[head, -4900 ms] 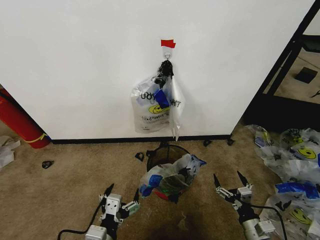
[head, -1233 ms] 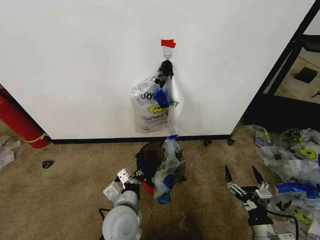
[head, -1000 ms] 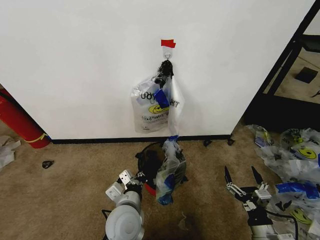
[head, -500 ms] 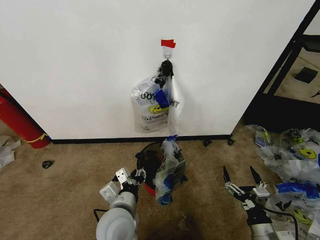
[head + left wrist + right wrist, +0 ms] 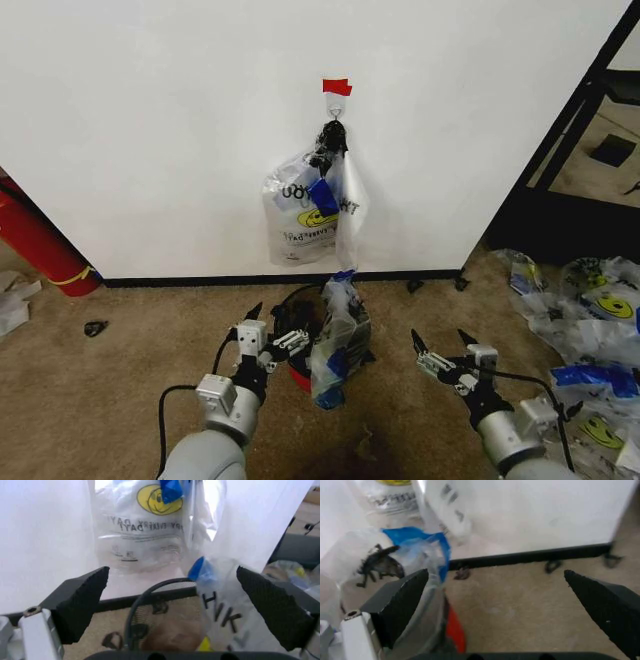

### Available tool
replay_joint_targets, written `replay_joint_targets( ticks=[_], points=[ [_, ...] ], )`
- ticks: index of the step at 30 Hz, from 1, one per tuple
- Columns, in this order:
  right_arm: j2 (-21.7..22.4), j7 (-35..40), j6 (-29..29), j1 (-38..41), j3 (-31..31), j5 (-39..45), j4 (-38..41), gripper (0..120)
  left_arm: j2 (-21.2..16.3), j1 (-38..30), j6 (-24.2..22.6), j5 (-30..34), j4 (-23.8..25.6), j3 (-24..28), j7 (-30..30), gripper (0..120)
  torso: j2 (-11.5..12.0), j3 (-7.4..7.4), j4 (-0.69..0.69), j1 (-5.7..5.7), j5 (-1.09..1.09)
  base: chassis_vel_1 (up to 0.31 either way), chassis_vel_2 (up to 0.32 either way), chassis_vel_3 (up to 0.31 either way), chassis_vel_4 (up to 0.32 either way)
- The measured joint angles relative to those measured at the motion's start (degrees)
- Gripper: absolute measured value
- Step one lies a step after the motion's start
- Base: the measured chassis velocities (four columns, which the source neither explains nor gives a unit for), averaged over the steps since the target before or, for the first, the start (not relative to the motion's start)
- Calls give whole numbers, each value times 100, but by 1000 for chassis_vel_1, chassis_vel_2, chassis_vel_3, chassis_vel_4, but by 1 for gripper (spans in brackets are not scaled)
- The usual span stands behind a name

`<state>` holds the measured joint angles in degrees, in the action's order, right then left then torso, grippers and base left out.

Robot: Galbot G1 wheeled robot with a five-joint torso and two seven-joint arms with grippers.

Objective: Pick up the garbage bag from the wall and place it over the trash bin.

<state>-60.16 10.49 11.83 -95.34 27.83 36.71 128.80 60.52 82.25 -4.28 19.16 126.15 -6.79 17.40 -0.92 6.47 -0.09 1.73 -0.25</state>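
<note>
garbage bag (image 5: 338, 335) unmoved on bin; left gripper (image 5: 268, 335) reopened beside it.

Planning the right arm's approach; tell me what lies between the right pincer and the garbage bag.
Bare carpet separates the right pincer from the garbage bag in the head view.

Bare carpet (image 5: 130, 380) beside trash bin (image 5: 298, 335)

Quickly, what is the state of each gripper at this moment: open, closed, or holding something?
Left gripper: open, holding nothing, beside the trash bin.
Right gripper: open, holding nothing, above the carpet.
</note>
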Motion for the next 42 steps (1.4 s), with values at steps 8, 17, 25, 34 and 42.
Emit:
replay_joint_targets(
  ticks=[8,17,25,34,42],
  points=[
    [362,646,1408,1751,-1071,936,-388,100,89,124,86,-196,-31,-96,3,100,1,0,4,0,1,0,0,0,0],
    [86,1376,2233,2745,-1868,1194,-927,100,231,146,62,-172,-4,-161,75,100,1,0,2,0,1,0,0,0,0],
    [-193,1943,2631,3063,-2119,1564,-1022,100,293,111,35,-137,-11,-129,103,100,1,0,2,0,1,0,0,0,0],
    [-435,2423,2840,3171,-2226,1846,-1077,91,346,137,8,-120,2,-118,147,100,1,0,3,0,1,0,0,0,0],
    [-574,2566,2861,3093,-2239,1907,-1138,64,400,146,2,-109,2,-100,178,100,1,0,3,-1,1,0,0,0,0]
  ],
)
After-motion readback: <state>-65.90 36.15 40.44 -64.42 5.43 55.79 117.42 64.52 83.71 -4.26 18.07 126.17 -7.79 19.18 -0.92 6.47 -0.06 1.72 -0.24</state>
